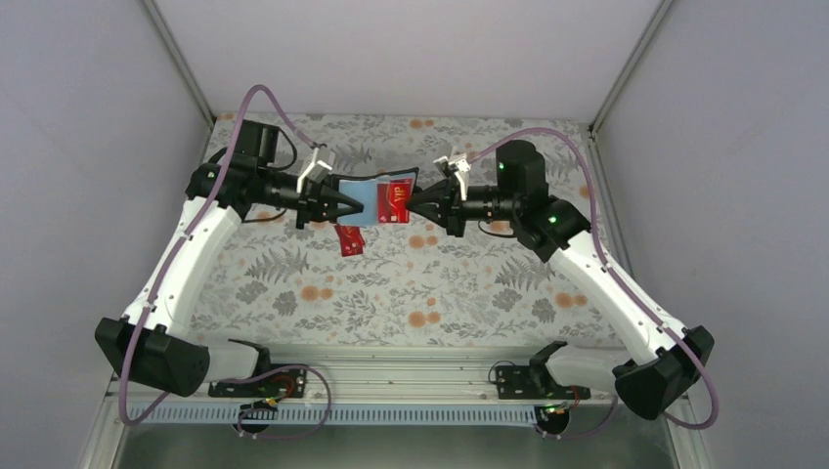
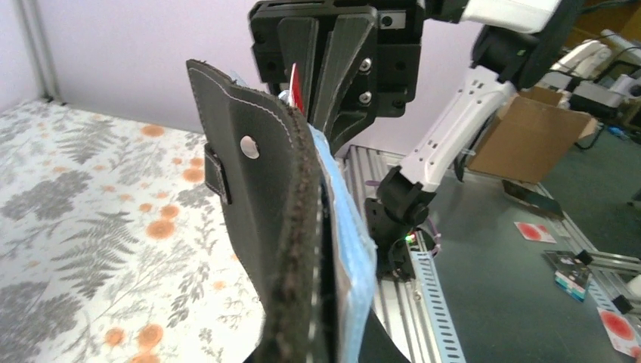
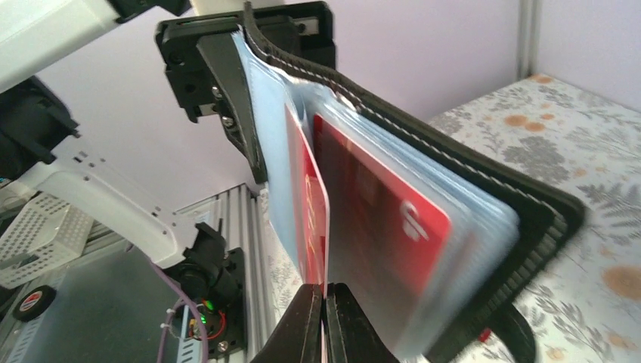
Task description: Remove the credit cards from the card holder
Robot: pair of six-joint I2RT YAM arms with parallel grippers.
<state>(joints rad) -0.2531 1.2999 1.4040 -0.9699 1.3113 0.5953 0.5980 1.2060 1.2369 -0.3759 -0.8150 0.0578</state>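
Extraction of a card is in hand: the card holder (image 1: 364, 198) hangs open above the far middle of the table (image 1: 440, 293), blue inner face up, its left edge pinched in the closed fingers of the left gripper (image 1: 342, 203). From the right, the right gripper (image 1: 413, 204) is clamped on the free edge of a red card (image 1: 396, 202) that sits partly inside. Two loose, overlapping cards lie on the table just nearer than the holder, and another card (image 3: 382, 219) shows deeper inside it. The next move likely calls for a straight pull to the right, in line with the pocket, with the left side firm enough that the holder neither twists nor slips.
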